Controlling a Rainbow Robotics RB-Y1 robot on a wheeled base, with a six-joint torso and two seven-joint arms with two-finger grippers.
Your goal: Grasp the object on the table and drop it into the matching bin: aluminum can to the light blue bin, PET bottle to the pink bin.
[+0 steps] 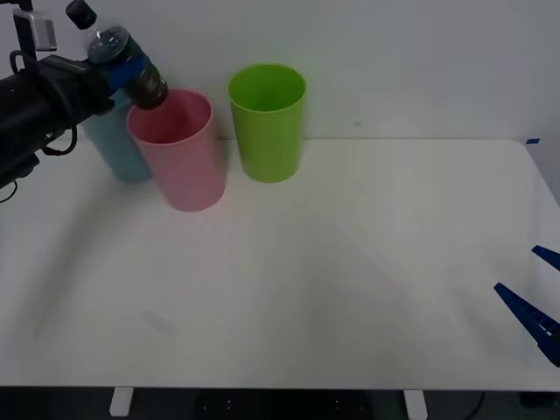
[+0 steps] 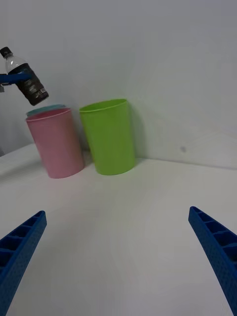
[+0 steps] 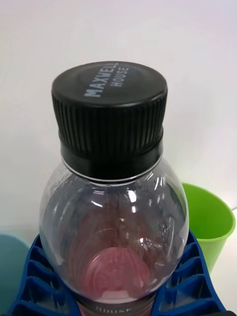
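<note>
Two blue fingers of the left gripper (image 1: 125,72) clamp the bottle (image 1: 127,63), tilted, seemingly over the pink bin's (image 1: 179,153) rim; the right gripper (image 1: 535,302) gapes wide at the table's (image 1: 350,262) right edge.

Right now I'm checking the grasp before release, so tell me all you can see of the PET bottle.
The PET bottle is small, clear plastic, with a ribbed black cap, dark label and no visible liquid. The left gripper holds it tilted in the air, base lowest, above the rim of the pink bin, blue fingers clamped round its body.

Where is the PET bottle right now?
In the front view, far left, the PET bottle is held tilted in the left hand, its base over the pink bin.
</note>
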